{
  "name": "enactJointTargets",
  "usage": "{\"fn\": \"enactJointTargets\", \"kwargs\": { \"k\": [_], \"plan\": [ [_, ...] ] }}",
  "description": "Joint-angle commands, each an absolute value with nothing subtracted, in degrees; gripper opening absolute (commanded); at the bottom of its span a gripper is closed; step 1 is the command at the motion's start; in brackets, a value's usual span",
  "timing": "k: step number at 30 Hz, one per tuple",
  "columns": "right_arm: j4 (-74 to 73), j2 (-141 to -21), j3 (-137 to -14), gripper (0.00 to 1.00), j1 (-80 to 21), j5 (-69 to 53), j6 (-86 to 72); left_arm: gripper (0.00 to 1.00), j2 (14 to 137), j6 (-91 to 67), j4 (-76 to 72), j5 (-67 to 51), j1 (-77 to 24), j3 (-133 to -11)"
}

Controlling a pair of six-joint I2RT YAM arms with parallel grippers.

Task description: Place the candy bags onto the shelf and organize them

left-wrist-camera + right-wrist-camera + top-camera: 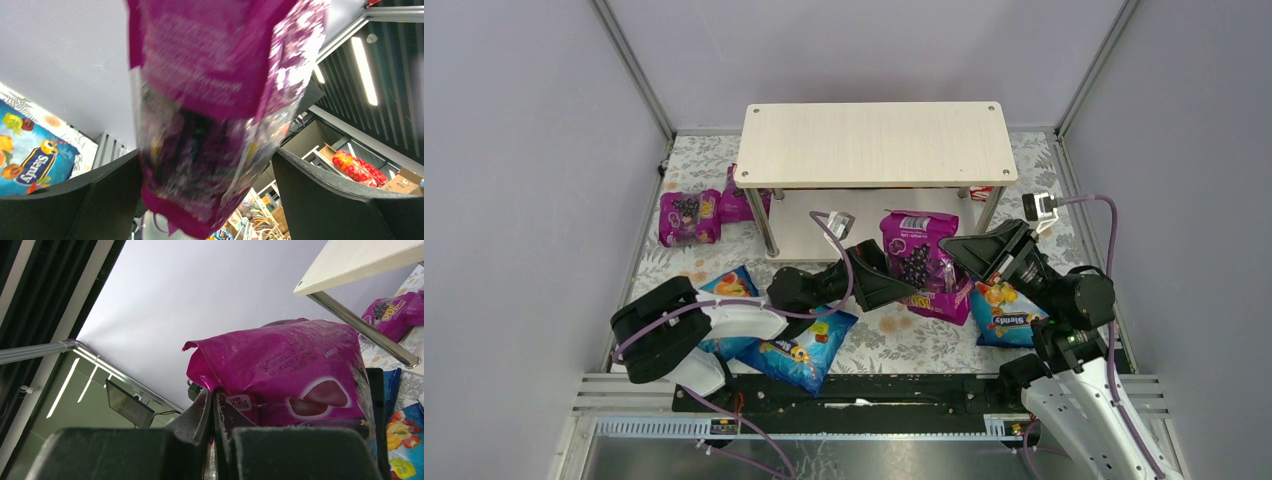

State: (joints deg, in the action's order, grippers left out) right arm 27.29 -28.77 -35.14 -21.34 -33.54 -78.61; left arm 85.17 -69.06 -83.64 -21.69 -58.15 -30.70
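Right pincer point(214, 407) clenched on the magenta bag point(916, 250) at its edge; left pincer point(206, 172) released, straddling it. Probably light, floppy and slick, so seams should grip best.

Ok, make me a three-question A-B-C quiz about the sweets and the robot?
1. Where are the two loose glossy magenta candy bags? A) on the flowery table, left of the pale wooden two-tier shelf B) on its top board C) beside the right arm
2. How many glossy blue candy bags are there? A) one B) five C) three
3. The right claw is A) wide open B) shut on a third magenta bag C) holding a blue bag

A, both lie by the shelf's left posts; C, one left, one middle, one right; B, it pinches the bag's edge.
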Motion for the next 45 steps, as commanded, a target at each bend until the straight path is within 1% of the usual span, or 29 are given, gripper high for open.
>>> {"fn": "enactJointTargets", "kwargs": {
  "k": [1,7,10,15,17,18,20,23,27,30,34,36,39,41,44,45],
  "plan": [
    [32.71,-26.46,-34.66,0.00,-21.61,-30.88,-79.42,0.99,81.30,-69.30,-92.08,-22.98,-58.45,-33.28],
    [23.77,-22.60,-32.65,0.00,-21.62,-26.32,-75.45,0.99,76.78,-72.14,-92.11,-22.73,-58.49,-29.83],
    [22.83,-22.23,-30.51,0.00,-21.62,-25.99,-75.62,0.99,75.13,-72.83,-91.90,-21.98,-58.46,-28.63],
    [23.04,-23.04,-27.66,0.00,-21.62,-26.86,-74.15,0.99,78.27,-77.81,-91.90,-20.73,-58.45,-28.79],
    [22.19,-23.61,-27.40,0.00,-21.68,-27.29,-72.82,0.97,80.07,-79.10,-91.77,-20.40,-58.45,-29.12],
    [21.65,-24.02,-27.29,0.00,-21.63,-27.70,-72.02,0.94,81.21,-79.62,-91.81,-20.27,-58.49,-29.37],
    [19.71,-24.44,-27.26,0.00,-21.56,-28.12,-69.88,0.84,82.45,-80.70,-91.84,-19.66,-58.48,-29.40],
    [11.60,-23.61,-27.64,0.00,-21.68,-26.74,-64.91,0.70,83.09,-81.13,-91.55,-18.30,-58.39,-28.82],
    [5.81,-21.28,-26.60,0.00,-21.65,-24.45,-60.55,0.59,83.40,-81.63,-91.54,-16.46,-58.37,-27.34],
    [1.73,-19.84,-25.89,0.01,-21.62,-21.92,-58.16,0.53,84.10,-81.89,-91.49,-15.73,-58.36,-26.67],
    [-7.49,-19.67,-27.53,0.14,-21.65,-17.26,-53.19,0.45,85.65,-82.57,-91.57,-14.97,-57.82,-25.71],
    [-8.80,-19.96,-27.69,0.22,-21.63,-16.53,-51.69,0.41,86.47,-82.70,-91.58,-14.90,-57.43,-25.42],
    [-11.28,-21.07,-28.34,0.31,-21.66,-14.58,-50.22,0.37,87.41,-82.20,-91.50,-14.81,-56.83,-25.41],
    [-14.17,-22.16,-30.09,0.41,-21.60,-12.97,-48.16,0.33,88.17,-82.18,-91.49,-14.77,-56.21,-25.23],
    [-17.57,-23.88,-32.49,0.45,-21.67,-11.42,-45.04,0.30,89.33,-82.51,-91.57,-14.85,-55.20,-25.18],
    [-18.30,-24.28,-33.00,0.47,-21.61,-11.18,-44.24,0.26,89.71,-82.53,-91.50,-14.85,-54.81,-25.29]
  ]
}}
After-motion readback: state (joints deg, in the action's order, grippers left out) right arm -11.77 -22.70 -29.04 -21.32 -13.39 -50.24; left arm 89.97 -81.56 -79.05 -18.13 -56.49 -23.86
